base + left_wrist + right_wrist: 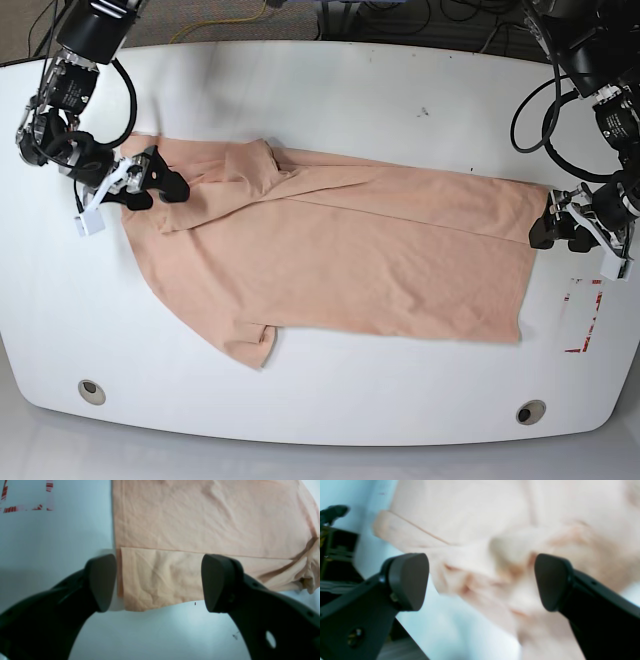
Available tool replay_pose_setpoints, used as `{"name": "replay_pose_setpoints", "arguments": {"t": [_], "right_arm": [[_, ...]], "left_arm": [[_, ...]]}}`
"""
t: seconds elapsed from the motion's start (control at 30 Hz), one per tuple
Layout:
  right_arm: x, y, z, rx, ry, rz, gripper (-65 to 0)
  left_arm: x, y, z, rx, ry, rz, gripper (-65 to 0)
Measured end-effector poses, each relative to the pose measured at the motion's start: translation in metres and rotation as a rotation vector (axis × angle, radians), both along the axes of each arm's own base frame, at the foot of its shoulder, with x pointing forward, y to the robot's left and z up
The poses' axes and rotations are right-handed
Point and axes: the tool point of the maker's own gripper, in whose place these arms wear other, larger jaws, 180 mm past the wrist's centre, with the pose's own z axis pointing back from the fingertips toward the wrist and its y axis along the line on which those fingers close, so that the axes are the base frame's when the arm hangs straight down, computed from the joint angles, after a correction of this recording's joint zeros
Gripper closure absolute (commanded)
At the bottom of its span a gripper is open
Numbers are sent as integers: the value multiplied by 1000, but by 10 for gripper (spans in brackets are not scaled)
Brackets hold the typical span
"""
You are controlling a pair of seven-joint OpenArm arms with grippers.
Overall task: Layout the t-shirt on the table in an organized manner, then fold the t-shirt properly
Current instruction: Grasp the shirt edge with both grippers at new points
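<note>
The t-shirt (340,250) lies spread across the middle of the white bench (330,85) in the base view, plain side showing, its long edges running from the left of the frame to the right; one strip along the upper edge is folded over onto the body, and a sleeve sticks out toward the lower left; the cloth is mostly flat, with creases near the upper left.

The right gripper (155,182) sits at the left of the base view, over the bunched cloth at the upper left corner of the shirt; in the right wrist view its jaws stand wide apart with blurred, crumpled fabric showing between them, and nothing is clamped.

The left gripper (553,226) sits at the right of the base view, just beside the shirt's right-hand edge; in the left wrist view its jaws are also wide apart, one black pad (101,581) at the corner of the folded strip and the other over its lower edge, gripping nothing.

Red markings (585,320) show on the bench at the right; two round holes (91,391) lie near the lower edge.
</note>
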Motion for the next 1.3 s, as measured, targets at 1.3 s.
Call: {"name": "replay_pose_setpoints", "arguments": {"t": [1.3], "right_arm": [[-37,-43,-74,-593,144,-68,-650]], "left_arm": [[8,-1,-6,6,-74,64,-501]]}}
